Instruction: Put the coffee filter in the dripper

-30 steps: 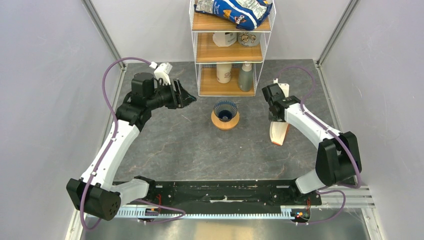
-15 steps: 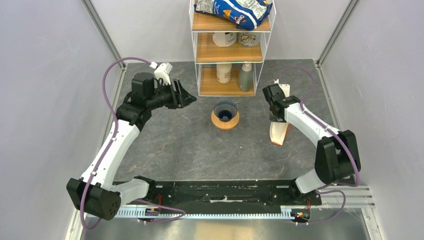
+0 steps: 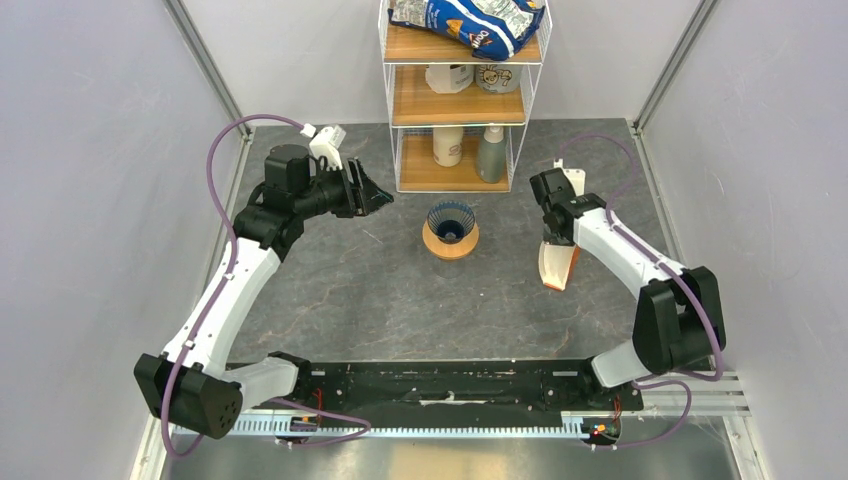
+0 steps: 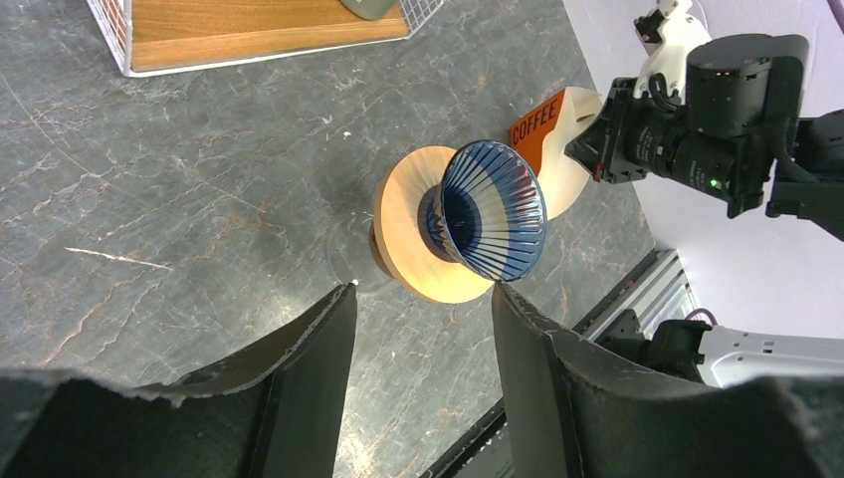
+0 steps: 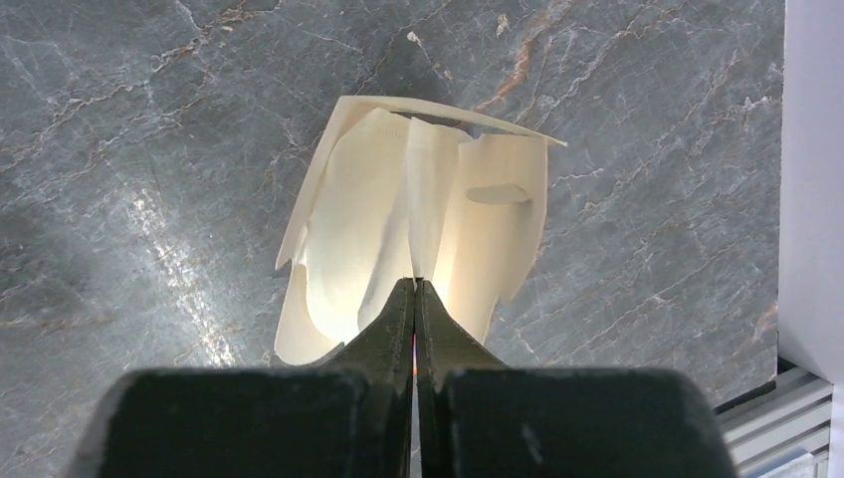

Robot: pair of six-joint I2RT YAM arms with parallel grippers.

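The dark blue ribbed dripper (image 3: 450, 220) stands on a flat orange-tan ring (image 3: 450, 244) at mid table; it also shows in the left wrist view (image 4: 493, 209). My left gripper (image 3: 375, 195) is open and empty, left of the dripper, with its jaws partly apart (image 4: 423, 289). My right gripper (image 3: 554, 238) is shut (image 5: 415, 282) on a thin white coffee filter (image 5: 430, 194) at the top of the upright white-and-tan bundle (image 3: 557, 268), right of the dripper. The filter's lower part is hidden inside the bundle (image 5: 503, 229).
A white wire shelf rack (image 3: 462, 95) with wooden shelves, bottles and a blue bag stands at the back, just behind the dripper. Grey walls close in both sides. The black rail with the arm bases (image 3: 450, 385) runs along the near edge.
My right gripper has shifted slightly right and back, and the bundle top has moved a little with it. The left arm has barely moved.
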